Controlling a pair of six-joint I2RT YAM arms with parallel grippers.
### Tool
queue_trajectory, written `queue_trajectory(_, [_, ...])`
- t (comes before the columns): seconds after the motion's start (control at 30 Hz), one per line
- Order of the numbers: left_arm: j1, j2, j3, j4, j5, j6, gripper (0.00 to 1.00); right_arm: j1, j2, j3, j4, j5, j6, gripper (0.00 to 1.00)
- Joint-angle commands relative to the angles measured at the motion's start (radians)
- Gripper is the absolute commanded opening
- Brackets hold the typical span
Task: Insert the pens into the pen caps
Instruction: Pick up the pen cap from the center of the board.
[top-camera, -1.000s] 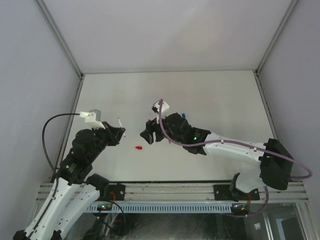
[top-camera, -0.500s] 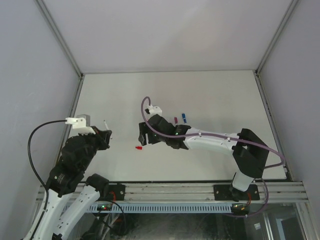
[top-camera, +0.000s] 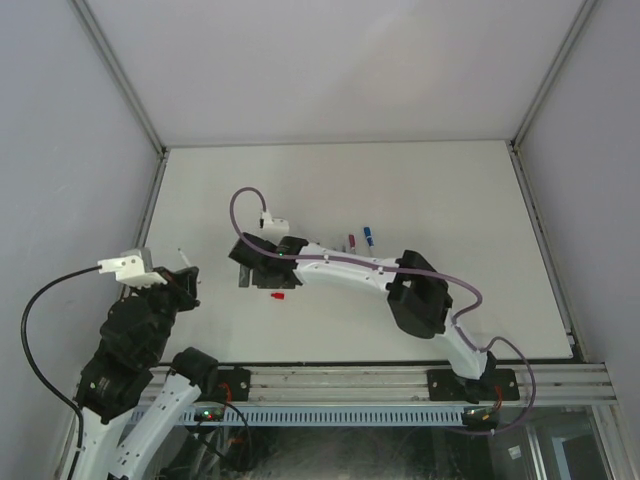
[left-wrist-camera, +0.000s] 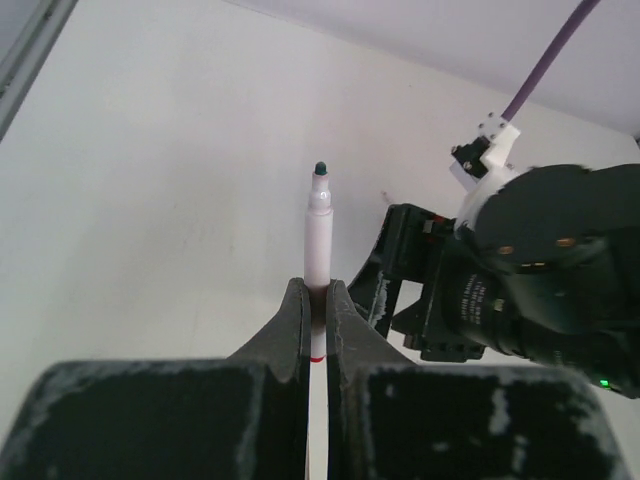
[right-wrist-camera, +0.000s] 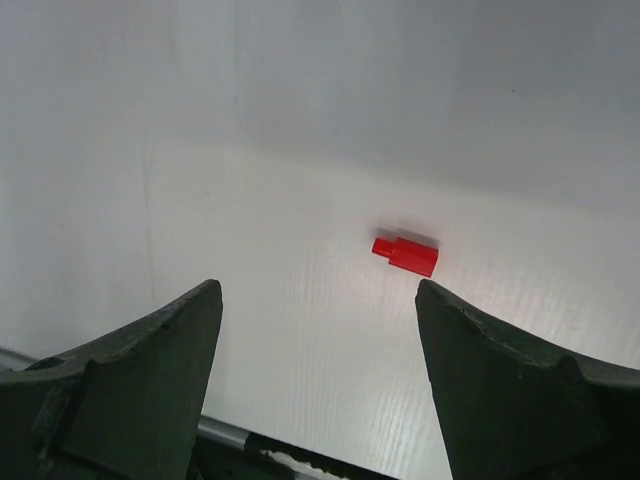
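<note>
Left wrist view: a pen (left-wrist-camera: 318, 235) is seen clamped between the shut fingers of the left gripper (left-wrist-camera: 317, 295), over the left part of the table (left-wrist-camera: 150, 150). Its long axis runs crosswise to the fingers, with the bare dark nib pointed toward the far side of the table.

The right gripper (right-wrist-camera: 318, 290) is held spread wide and empty above a red cap (right-wrist-camera: 407, 253). The cap lies flat on the table, nearer the right-hand finger, with its long axis running across that view and its narrower end toward the left.

The step in hand is judged to be fetching the cap. The jaws would need to be centred over it, lowered and closed across its sides. The mouth should be left free, then lined up with the nib.
</note>
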Motion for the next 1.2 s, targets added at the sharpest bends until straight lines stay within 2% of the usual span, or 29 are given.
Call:
queue_trajectory(0.0, [0.005, -0.016, 0.045, 0.003, -0.063, 0.013, 0.0, 0.001, 0.096, 0.156, -0.24, 0.07, 0.121, 0.78])
queue_trajectory(0.4, [0.004, -0.029, 0.039, 0.006, -0.073, 0.008, 0.0, -0.032, 0.156, 0.185, -0.253, 0.087, 0.138, 0.78])
queue_trajectory(0.67, [0.004, -0.034, 0.035, 0.009, -0.077, 0.006, 0.0, -0.031, 0.233, 0.284, -0.321, 0.092, 0.157, 0.78])
queue_trajectory(1.17, [0.004, -0.022, 0.033, 0.015, -0.073, 0.008, 0.0, -0.005, 0.259, 0.289, -0.352, 0.109, 0.193, 0.76])
